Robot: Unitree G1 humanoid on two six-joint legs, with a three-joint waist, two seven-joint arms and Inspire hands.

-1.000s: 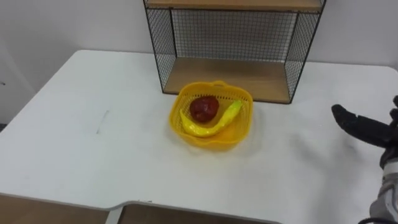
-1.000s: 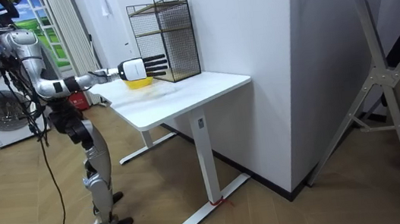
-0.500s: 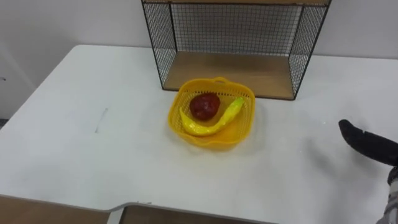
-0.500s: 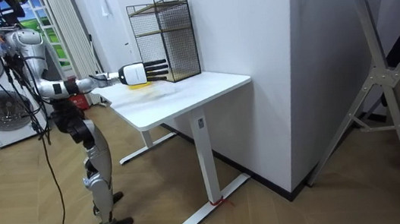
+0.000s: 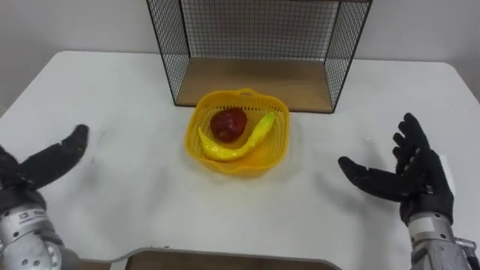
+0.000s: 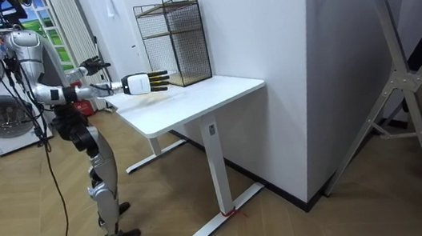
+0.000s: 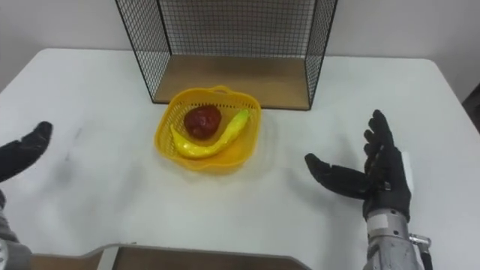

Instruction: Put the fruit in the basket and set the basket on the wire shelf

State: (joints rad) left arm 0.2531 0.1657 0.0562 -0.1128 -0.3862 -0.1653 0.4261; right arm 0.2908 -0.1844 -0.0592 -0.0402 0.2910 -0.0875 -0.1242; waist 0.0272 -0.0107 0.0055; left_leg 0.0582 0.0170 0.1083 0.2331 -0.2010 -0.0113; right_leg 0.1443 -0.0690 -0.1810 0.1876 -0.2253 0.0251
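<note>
The tabletop [image 5: 127, 187] lies open on both sides of the basket [image 5: 279, 150], which sits mid-table just in front of the wire shelf [image 5: 300, 82] at the far edge. Bare white surface runs from the left hand [image 5: 45, 163], over the near left corner, and from the right hand [image 5: 416, 180], near the right edge, straight to the basket's rim. The shelf's front is open and its wooden floor is bare. Its mesh side walls stand a little wider than the basket, and the mesh back closes off the rear.
</note>
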